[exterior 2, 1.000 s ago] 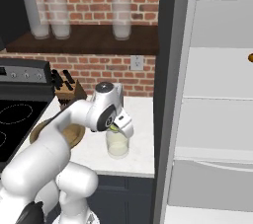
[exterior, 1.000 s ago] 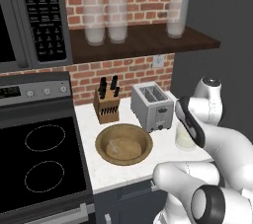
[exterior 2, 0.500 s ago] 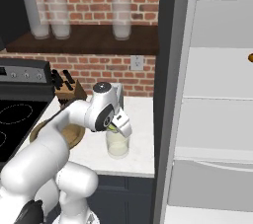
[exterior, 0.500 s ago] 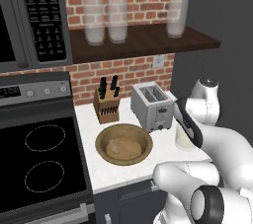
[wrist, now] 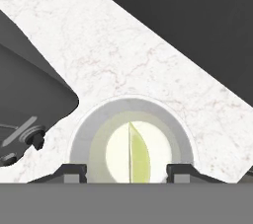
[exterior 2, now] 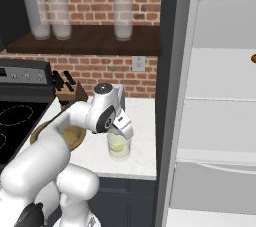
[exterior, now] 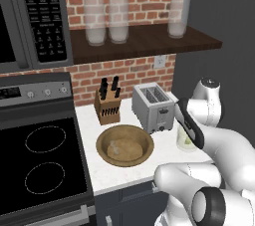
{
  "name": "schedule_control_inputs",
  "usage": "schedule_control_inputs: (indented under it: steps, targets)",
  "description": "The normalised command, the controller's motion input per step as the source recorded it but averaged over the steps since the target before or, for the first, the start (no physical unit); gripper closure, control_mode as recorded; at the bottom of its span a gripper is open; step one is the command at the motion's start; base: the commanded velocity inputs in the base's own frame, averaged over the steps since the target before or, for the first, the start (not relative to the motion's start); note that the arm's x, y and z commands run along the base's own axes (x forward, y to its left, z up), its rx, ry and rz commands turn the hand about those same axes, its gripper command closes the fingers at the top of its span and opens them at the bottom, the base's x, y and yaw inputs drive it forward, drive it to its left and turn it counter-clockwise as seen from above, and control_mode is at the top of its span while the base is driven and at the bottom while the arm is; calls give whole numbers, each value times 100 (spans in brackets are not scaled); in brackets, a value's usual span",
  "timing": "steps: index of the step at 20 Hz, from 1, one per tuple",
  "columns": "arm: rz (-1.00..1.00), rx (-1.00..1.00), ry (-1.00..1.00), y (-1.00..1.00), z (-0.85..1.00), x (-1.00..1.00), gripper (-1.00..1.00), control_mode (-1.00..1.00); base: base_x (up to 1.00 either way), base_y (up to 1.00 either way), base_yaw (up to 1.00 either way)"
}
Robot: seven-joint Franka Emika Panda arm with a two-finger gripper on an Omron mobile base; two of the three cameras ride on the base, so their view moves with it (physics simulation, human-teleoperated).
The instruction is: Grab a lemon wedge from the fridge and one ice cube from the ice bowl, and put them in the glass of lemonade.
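Jaws, clamped a moment earlier, had parted on the gripper above the glass of lemonade, where the lemon wedge lay free in the liquid, suggesting that only ice from the ice bowl remained.

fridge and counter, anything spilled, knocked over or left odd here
One thing stands out: the fridge stands wide open with its pale shelves exposed. Otherwise nothing is spilled or tipped. The glass of lemonade stands upright on the counter, the lemon wedge is inside it, and the ice bowl sits flat.
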Motion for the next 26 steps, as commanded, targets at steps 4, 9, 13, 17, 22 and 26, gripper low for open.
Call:
schedule_control_inputs:
  steps: [4, 9, 13, 17, 22, 26]
  targets:
    - [0, 0, 0, 0, 0, 0, -100, -100, 0, 0, 0]
    - [0, 0, 0, 0, 0, 0, -100, -100, 0, 0, 0]
    - [0, 0, -2, 0, 8, -2, -100, -100, 0, 0, 0]
    - [1, 3, -10, 1, 27, -31, -100, -100, 0, 0, 0]
    - [5, 2, -15, 1, 26, -44, -100, -100, 0, 0, 0]
    - [6, 3, -8, -1, 9, -21, -100, -100, 0, 0, 0]
